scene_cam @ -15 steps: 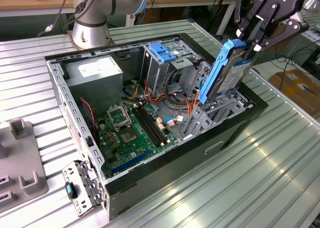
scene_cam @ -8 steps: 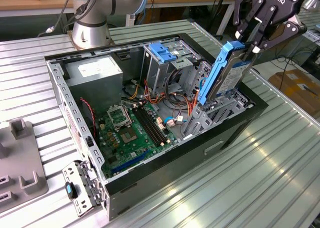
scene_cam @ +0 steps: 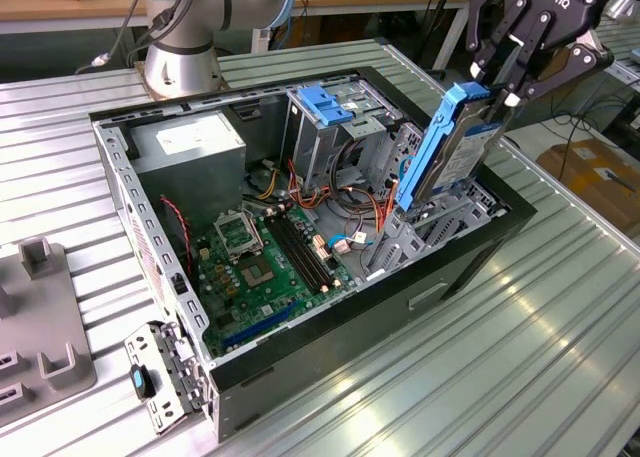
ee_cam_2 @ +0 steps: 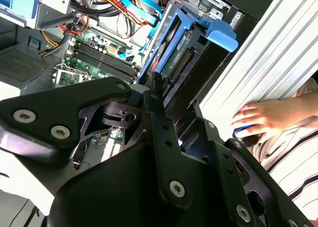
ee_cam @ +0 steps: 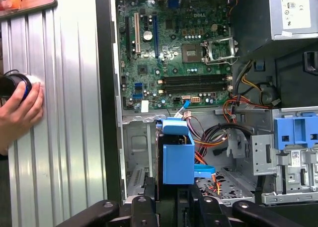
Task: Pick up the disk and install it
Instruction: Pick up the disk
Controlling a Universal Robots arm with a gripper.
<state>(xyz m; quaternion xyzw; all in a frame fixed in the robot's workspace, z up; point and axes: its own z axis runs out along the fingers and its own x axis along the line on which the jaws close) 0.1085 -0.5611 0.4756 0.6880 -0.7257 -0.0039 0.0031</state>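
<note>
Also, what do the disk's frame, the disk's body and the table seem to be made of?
The disk: its blue frame looks like moulded plastic, matte, evenly coloured with rounded edges; its body looks like bare silver metal, though partly covered. The table seems ribbed aluminium, with a dull sheen and streaky reflections.

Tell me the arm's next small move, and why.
Probably ease the disk down and along its tilt into the bay. The gripper is shut on the disk's upper end; the disk stands steeply tilted, its lower end just at the bay's top, not yet seated.
</note>
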